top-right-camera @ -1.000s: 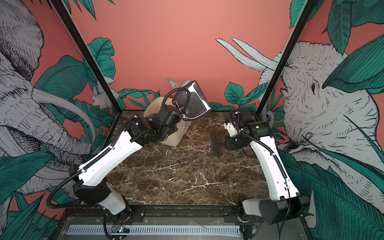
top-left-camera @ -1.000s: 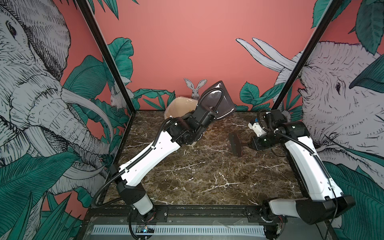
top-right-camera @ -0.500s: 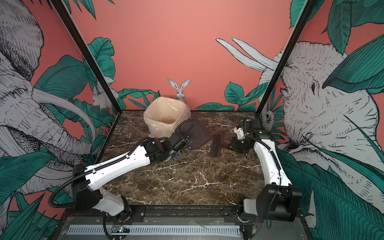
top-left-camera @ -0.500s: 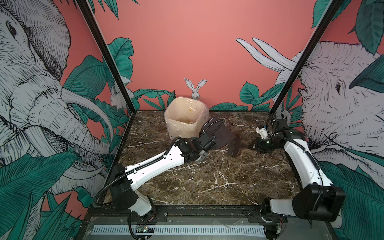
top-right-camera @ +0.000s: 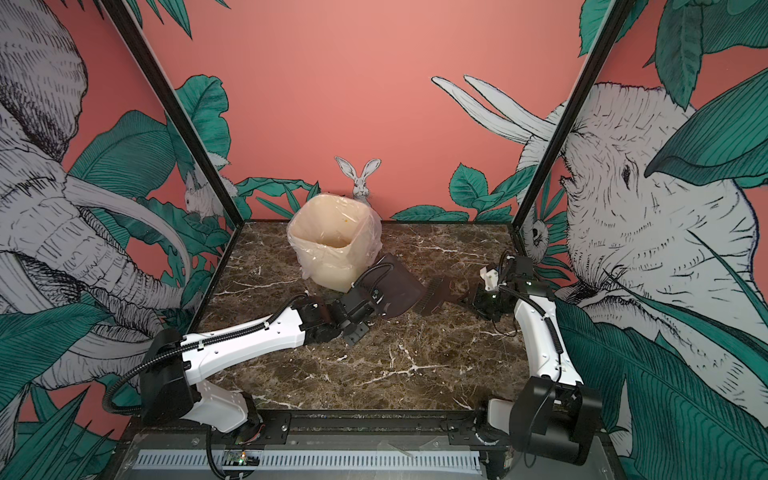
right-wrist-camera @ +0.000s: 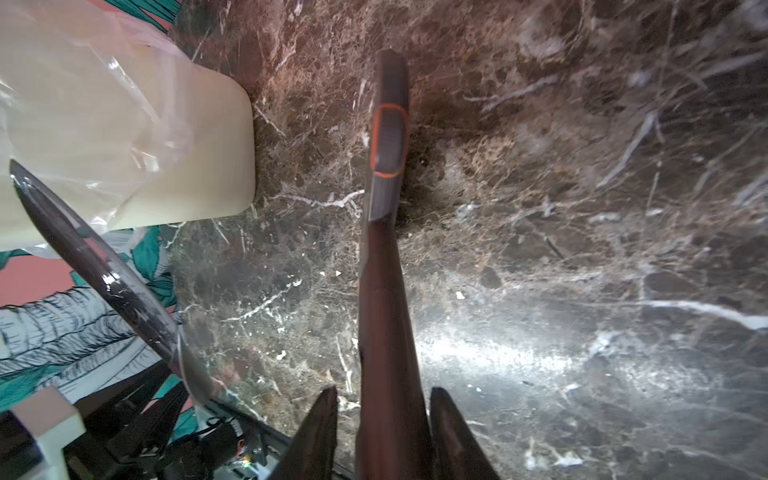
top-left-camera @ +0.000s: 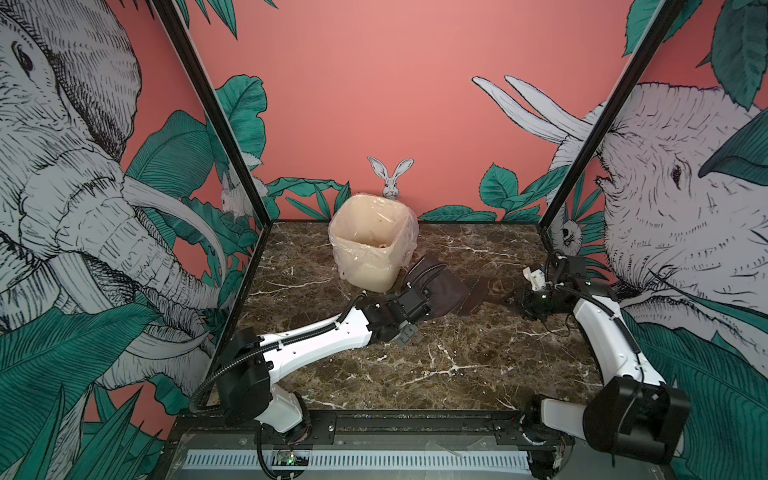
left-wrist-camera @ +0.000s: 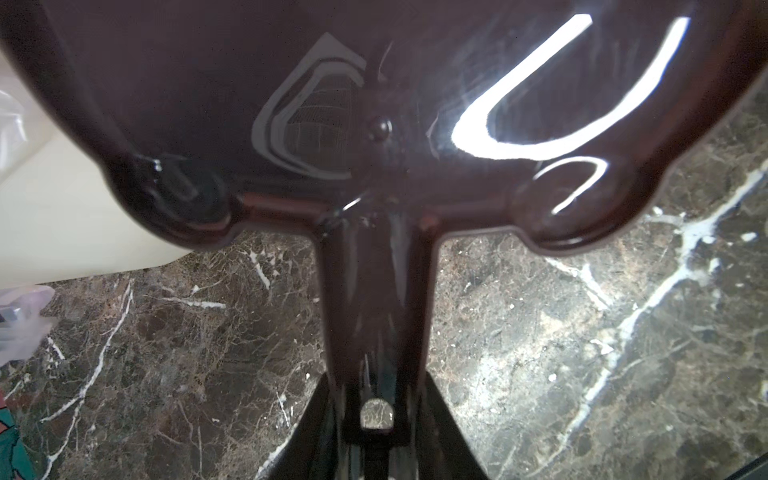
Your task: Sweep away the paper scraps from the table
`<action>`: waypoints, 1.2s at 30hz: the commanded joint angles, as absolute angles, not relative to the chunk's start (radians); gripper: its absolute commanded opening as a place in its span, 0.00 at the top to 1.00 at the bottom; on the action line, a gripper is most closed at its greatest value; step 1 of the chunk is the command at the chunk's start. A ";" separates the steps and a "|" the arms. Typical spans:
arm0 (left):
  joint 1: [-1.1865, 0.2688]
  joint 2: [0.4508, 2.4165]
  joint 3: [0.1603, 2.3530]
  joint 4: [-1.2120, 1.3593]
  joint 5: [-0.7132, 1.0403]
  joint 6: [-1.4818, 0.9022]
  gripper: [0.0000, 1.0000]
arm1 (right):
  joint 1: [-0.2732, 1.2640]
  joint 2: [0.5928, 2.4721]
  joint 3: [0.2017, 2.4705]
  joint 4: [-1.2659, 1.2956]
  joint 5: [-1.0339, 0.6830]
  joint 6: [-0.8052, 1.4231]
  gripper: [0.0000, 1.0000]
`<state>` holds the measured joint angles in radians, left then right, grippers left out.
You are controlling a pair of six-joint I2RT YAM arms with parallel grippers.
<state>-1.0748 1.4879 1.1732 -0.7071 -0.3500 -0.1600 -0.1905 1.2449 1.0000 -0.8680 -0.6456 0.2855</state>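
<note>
A cream bin point(top-left-camera: 370, 270) with a clear plastic liner point(top-left-camera: 405, 232) stands at the back of the counter point(top-left-camera: 415, 374). The paper scraps point(top-left-camera: 372, 242) that can be made out lie in its bottom as small pale and reddish bits, too small to count, and one orange fleck clings to the inner wall. Only the top views look into the bin; both wrist views catch just its outer wall point(left-wrist-camera: 62, 208) and liner

The dark brown dustpan point(top-left-camera: 440, 286) sits tilted just beside the bin; whether they touch I cannot tell. The left wrist view shows the left claw point(left-wrist-camera: 376, 376) clamped on the dustpan's handle, and the pan's glossy face carries only light reflections

The brush point(top-right-camera: 434, 295) lies between the dustpan and the right claw point(top-left-camera: 513, 299). Its bristles show in the top views alone. The right wrist view shows the handle point(right-wrist-camera: 386, 311) passing between fingers point(right-wrist-camera: 320, 432) closed on it, so this claw is holding the brush, plus an orange-ringed grey patch further along
</note>
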 commanded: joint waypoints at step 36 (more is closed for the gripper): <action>-1.083 1.631 0.980 -0.516 -0.296 -0.414 0.49 | -0.145 1.141 0.946 -0.949 -0.442 0.203 0.57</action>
